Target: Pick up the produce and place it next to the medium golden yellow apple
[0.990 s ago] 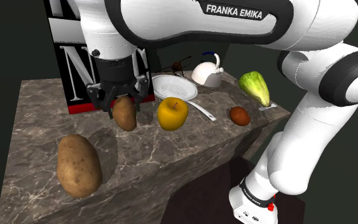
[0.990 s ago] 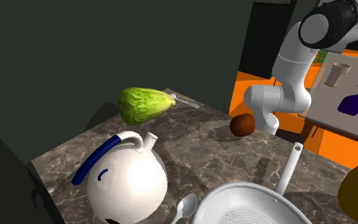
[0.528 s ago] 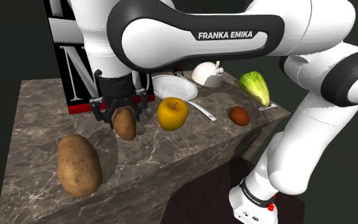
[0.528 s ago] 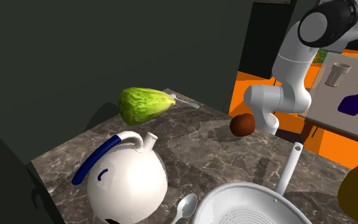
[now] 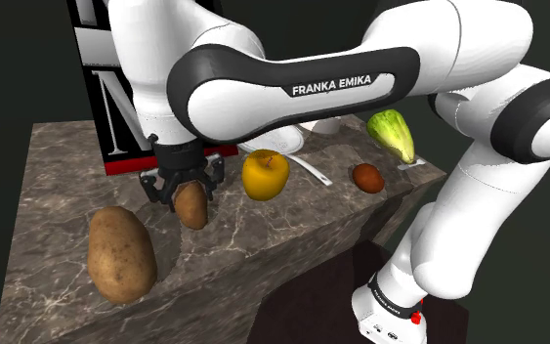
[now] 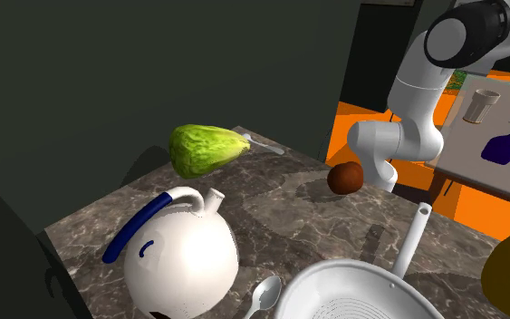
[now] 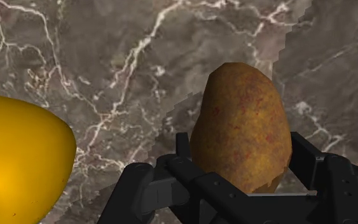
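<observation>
Black gripper [image 5: 187, 188] pinching the small brown potato [image 7: 241, 127], low over the marble counter [image 5: 58, 195], near the yellow apple [image 5: 265, 174]. Looks like the placing step. Next: settle it down, spread the fingers, lift straight off without nudging.

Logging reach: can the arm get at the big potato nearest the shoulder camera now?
Likely yes: the big potato lies uncovered near the end effector, though that is shut on the smaller potato and must release first.
</observation>
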You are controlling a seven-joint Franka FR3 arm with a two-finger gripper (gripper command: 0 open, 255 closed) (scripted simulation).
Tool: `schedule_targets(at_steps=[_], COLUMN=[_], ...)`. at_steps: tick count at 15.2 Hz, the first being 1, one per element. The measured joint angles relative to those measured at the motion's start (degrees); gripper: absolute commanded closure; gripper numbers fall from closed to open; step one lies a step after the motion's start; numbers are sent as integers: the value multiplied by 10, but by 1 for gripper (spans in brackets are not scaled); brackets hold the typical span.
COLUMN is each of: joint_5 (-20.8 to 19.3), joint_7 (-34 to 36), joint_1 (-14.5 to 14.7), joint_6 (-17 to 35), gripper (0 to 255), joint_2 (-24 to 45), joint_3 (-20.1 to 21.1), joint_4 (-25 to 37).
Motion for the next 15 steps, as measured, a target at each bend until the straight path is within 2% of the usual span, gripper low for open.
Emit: schedule_targets(at_steps=[6, 7, 13, 15], joint_5=[0, 0, 0, -2], joint_7=[1, 1, 1, 2], joint_1=[0, 0, 0, 3], joint_6=[5, 5, 5, -16], gripper=[255, 0, 0, 0], joint_2=[0, 0, 0, 4], joint_3=[0, 0, 0, 1], joint_4=[-4, -4, -4, 19])
